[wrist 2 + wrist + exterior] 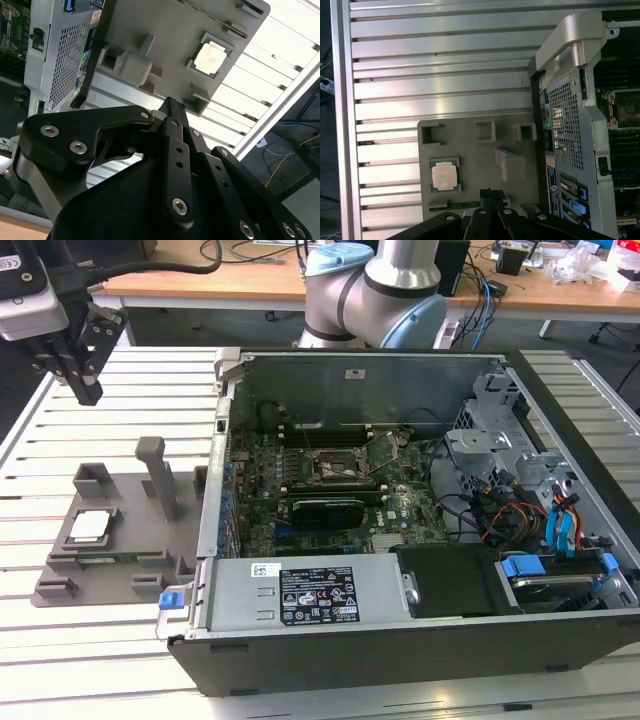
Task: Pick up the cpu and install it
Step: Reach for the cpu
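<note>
Got the cpu (90,526) sitting flat in a pocket on the grey fixture (120,575), just beside the open case (400,640) on the slatted table (60,440). Over in the exterior view's left corner, spotted the gripper (86,390) hanging above the table, well apart from the cpu. Looks pinched closed on nothing in both wrist views. Losing the near fixture edge behind the gripper there. Can see the socket (340,468) mid-board in the exterior view, but cut off at the edge in the first wrist view.

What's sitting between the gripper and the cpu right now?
In the exterior view, slatted table and the grey fixture's raised block lie between the gripper and the cpu; nothing else.
</note>
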`<action>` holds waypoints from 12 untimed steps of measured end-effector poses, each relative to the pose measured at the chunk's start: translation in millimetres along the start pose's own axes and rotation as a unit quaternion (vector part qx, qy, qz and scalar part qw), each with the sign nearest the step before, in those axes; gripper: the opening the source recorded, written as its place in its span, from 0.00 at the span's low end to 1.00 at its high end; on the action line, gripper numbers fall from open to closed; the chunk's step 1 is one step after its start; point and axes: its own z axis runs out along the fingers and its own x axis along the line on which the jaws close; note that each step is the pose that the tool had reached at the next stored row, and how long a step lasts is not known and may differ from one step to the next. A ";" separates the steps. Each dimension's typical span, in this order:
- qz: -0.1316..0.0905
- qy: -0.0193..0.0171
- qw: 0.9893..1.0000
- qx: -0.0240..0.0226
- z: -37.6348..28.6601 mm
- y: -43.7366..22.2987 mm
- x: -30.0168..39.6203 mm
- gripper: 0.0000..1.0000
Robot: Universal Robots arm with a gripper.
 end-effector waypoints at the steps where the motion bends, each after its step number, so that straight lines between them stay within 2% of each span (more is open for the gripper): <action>1: 0.000 0.000 1.000 0.000 -0.1 -0.1 1.0 0.11; 7: 0.000 0.000 1.000 0.000 -0.3 -0.9 11.3 0.11; 12: 0.000 0.000 1.000 0.000 -0.3 -1.3 16.8 0.11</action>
